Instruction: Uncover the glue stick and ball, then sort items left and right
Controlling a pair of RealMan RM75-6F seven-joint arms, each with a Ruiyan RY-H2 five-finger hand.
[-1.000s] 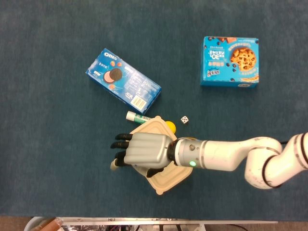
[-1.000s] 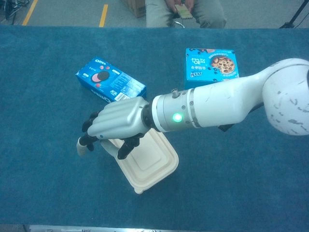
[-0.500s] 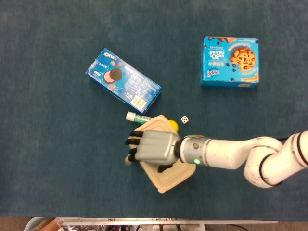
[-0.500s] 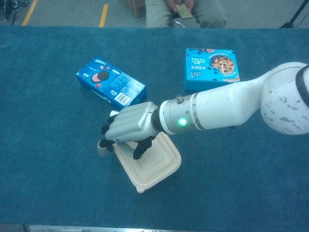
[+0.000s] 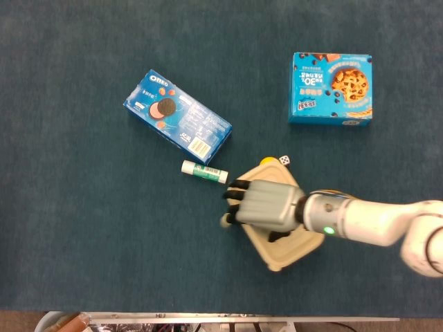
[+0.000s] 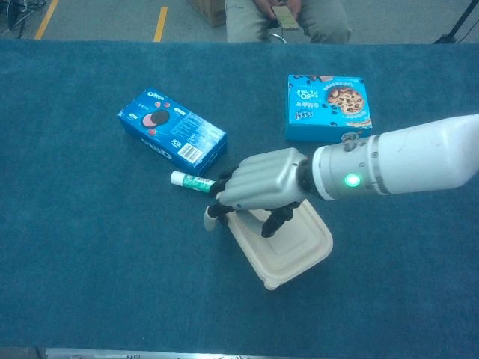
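gripping the beige tray lid (image 5: 287,245), the right hand (image 5: 266,206) has fingers clamped on its left edge. the glue stick (image 5: 204,171) lies uncovered on the counter (image 5: 83,228); the yellow ball (image 5: 266,162) only peeks out. sorting is not yet begun.

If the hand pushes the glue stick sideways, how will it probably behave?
The glue stick is a slim cylinder lying flat on the cloth, so it will probably roll if pushed across its length. It looks small and light, so it may skid or turn. Pushed endwise, it would likely slide.
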